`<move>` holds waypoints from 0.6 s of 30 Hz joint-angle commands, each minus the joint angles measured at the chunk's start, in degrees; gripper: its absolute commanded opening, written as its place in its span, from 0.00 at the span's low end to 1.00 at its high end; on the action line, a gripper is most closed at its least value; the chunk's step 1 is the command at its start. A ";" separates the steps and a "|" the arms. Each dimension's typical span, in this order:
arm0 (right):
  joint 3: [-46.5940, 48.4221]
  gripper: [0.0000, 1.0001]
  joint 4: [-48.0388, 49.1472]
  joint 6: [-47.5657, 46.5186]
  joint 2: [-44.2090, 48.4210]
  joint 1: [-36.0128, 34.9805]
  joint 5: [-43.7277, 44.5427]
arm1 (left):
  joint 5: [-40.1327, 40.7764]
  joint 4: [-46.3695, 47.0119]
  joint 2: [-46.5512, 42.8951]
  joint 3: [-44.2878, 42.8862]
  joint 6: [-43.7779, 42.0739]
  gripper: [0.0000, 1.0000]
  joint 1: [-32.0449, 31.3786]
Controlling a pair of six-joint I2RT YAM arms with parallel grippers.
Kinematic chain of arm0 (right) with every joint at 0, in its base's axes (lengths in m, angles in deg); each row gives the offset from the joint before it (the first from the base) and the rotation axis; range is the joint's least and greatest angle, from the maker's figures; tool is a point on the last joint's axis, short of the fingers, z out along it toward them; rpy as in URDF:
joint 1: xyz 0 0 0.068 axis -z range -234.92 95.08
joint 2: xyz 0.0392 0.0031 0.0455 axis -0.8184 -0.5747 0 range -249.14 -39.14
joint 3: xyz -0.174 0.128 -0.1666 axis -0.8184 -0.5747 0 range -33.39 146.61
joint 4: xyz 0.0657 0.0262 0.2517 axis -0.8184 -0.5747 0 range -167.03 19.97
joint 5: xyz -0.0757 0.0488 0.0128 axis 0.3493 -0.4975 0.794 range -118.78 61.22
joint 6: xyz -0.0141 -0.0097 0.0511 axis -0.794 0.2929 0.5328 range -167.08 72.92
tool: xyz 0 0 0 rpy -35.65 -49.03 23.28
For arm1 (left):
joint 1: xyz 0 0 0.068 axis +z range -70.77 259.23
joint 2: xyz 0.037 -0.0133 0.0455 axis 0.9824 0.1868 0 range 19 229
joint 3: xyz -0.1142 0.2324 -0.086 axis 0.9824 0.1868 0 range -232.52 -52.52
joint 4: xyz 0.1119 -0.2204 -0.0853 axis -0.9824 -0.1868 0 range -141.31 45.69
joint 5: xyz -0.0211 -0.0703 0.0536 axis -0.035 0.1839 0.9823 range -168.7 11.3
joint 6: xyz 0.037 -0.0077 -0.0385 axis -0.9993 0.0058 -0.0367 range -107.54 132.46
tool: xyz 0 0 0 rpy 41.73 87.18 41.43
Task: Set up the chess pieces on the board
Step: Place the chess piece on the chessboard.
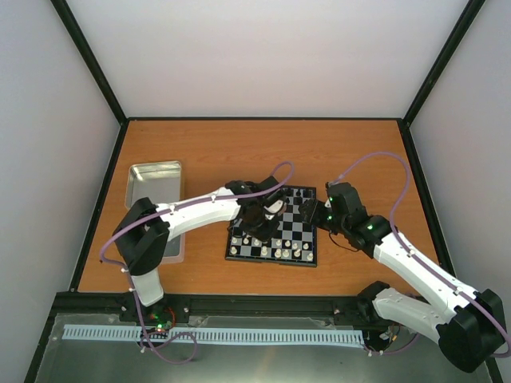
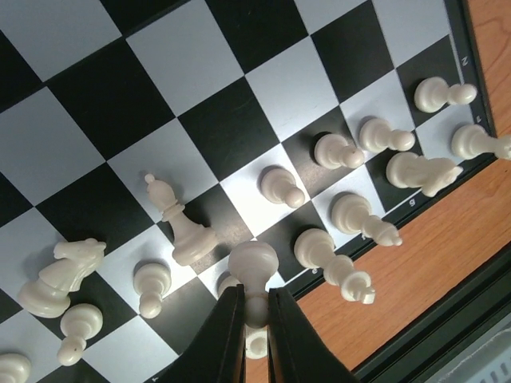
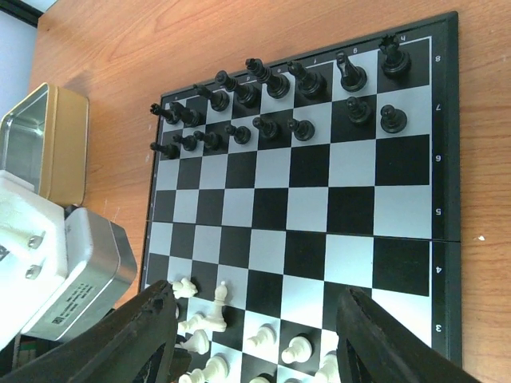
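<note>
Over the board (image 2: 184,48), left hand (image 2: 255,319) grasps a white pawn (image 2: 253,262), mid-placement; next it likely needs lowering upright onto its square. Right hand (image 3: 257,299) released.

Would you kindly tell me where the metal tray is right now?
In the top view the metal tray lies left of the board, partly covered by the left arm.

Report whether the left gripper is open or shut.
Shut: in the left wrist view the left gripper has both fingers pressed against the stem of a cream-white pawn, no gap either side.
</note>
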 commanded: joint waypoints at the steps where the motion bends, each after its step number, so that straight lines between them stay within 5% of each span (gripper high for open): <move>1: -0.75 0.55 0.46 -0.48 1.28 0.22 1.69 | -2.73 -3.40 1.12 -2.89 -4.62 0.01 1.20; 6: -0.78 0.55 0.47 -0.51 2.15 0.24 2.21 | -6.91 -4.71 3.32 -4.20 -8.40 0.01 1.36; 18: -0.62 0.54 0.56 -0.19 1.93 0.22 2.43 | -1.79 -7.99 6.11 -6.10 -10.48 0.01 2.95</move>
